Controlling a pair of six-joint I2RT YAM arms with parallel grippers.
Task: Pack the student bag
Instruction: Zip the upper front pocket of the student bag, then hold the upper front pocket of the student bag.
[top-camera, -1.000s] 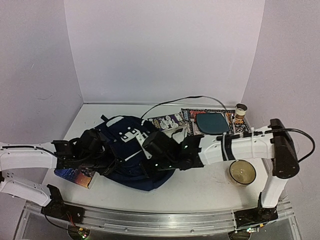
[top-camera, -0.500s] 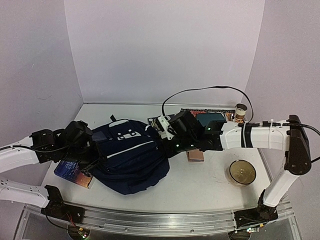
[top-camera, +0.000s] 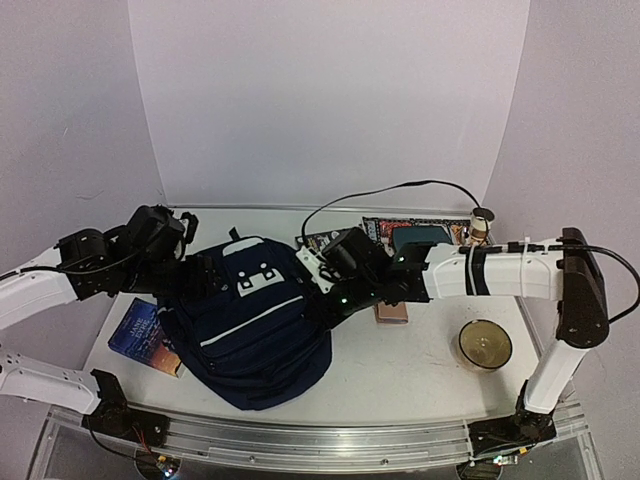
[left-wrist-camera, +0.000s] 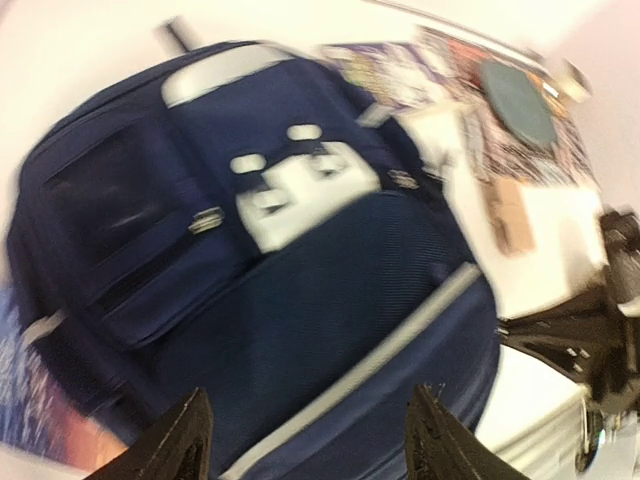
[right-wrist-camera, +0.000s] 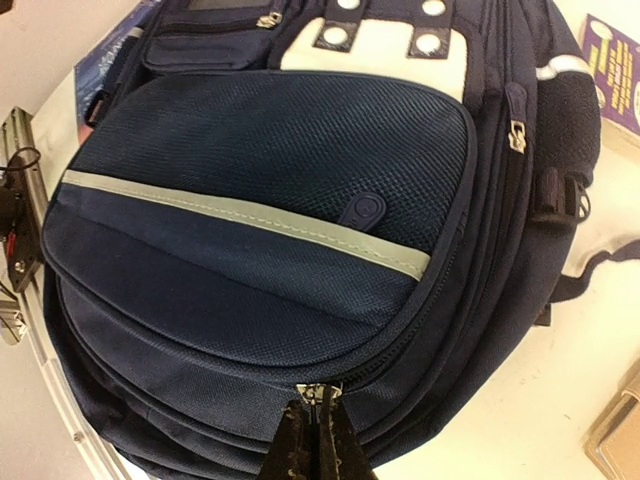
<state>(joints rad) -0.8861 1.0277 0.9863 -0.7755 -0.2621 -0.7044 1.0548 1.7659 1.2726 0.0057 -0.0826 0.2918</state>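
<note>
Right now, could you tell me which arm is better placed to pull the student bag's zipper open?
Right, probably: the right gripper is shut on a zipper pull of the student bag, while the left gripper hangs open above it, holding nothing.

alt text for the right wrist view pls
Close view of the student bag, navy mesh fabric with a pale stripe across its front pocket, filling the frame. At the bottom edge the right arm's jaws are shut, tips meeting at a zipper pull; bare table shows lower right.
</note>
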